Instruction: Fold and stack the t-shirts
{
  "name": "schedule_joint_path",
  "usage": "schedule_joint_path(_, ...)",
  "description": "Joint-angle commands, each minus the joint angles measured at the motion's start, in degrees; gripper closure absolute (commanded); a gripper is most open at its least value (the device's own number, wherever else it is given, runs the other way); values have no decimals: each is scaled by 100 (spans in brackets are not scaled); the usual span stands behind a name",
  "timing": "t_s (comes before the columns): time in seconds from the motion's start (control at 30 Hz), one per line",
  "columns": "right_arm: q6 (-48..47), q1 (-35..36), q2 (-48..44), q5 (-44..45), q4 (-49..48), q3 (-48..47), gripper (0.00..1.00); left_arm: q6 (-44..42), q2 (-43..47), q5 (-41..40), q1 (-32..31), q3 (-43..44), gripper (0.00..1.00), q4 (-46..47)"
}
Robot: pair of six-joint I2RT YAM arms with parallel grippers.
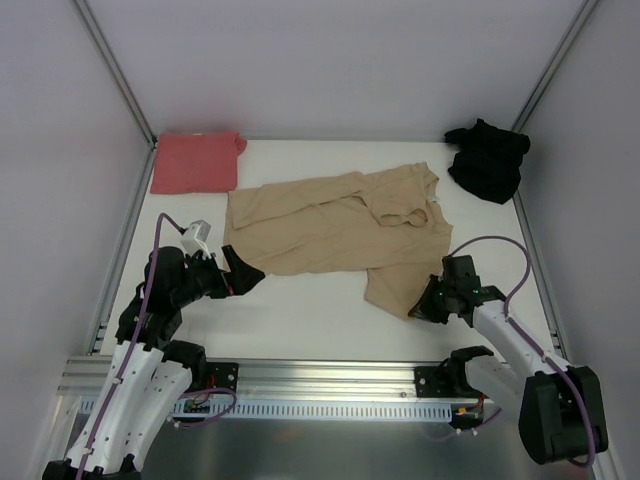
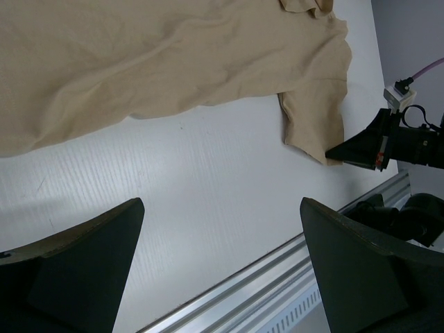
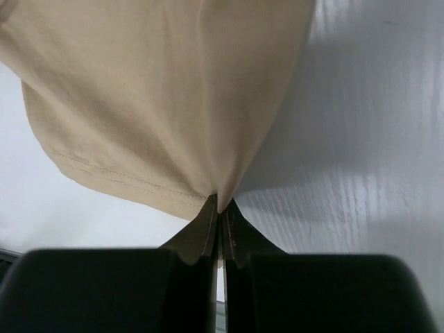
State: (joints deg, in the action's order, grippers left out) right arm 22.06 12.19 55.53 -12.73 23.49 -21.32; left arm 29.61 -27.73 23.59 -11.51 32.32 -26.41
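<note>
Okay, status. Tan shirt (image 1: 330, 225) lies spread mid-worktop (image 1: 300, 325), long axis left to right. Its hem is at the left and its collar at the right, with one sleeve sticking out toward the near edge on the right side.

Right hand (image 1: 420, 306) is shut tight on the edge of that near sleeve. The wrist view shows the cloth pinched between the closed jaws and tenting up from them.

Left hand (image 1: 238, 268) is wide open and holds nothing. It sits just on the near side of the shirt's near-left hem corner, apart from the cloth as far as I can tell.

Red shirt (image 1: 195, 162) lies folded flat in the far left corner. Black shirt (image 1: 488, 162) is a crumpled heap in the far right corner.

Key relation: the shirt body lies far and left of the right hand. My read is that the sleeve has to be carried far-left over the body to fold in. The left hand is the nearer one to the hem, and that corner lies just far of it.

Risk: the pinch is thin and right at the edge, so the sleeve could slip out when lifted.
</note>
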Motion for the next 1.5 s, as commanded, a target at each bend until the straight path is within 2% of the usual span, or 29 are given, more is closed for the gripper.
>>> schedule_joint_path(0.0,-141,38,-322,367,753,-267,100,-7,-66,119,35,126,1,154)
schedule_joint_path(0.2,-290,38,-622,491,1237,-689,99,150,-417,-555,43,82,1,84)
schedule_joint_path(0.37,-299,38,-561,351,1158,-672,99,756,-1234,-1163,43,-199,1,242)
schedule_joint_path(0.47,-291,38,-595,280,1114,-663,99,994,-1682,-1821,52,-331,1,469)
schedule_joint_path(0.6,-290,38,-640,228,1114,-689,99,1126,-2445,-2034,52,-314,1,646)
schedule_joint_path(0.73,-282,38,-657,166,1071,-672,99,1144,-2834,-2297,52,-226,1,725)
schedule_joint_path(0.93,-273,38,-675,122,1009,-601,100,1056,-2826,-3017,61,-243,1,778)
schedule_joint_path(1.07,-273,38,-657,104,983,-575,100,1012,-2844,-3194,70,-252,2,804)
schedule_joint_path(1.17,-264,38,-640,87,965,-557,100,995,-2896,-3282,61,-252,6,813)
schedule_joint_path(1.3,-264,38,-657,87,965,-557,99,960,-2958,-3300,61,-252,20,831)
schedule_joint_path(1.47,-264,38,-666,87,991,-557,100,924,-3256,-3335,70,-226,20,918)
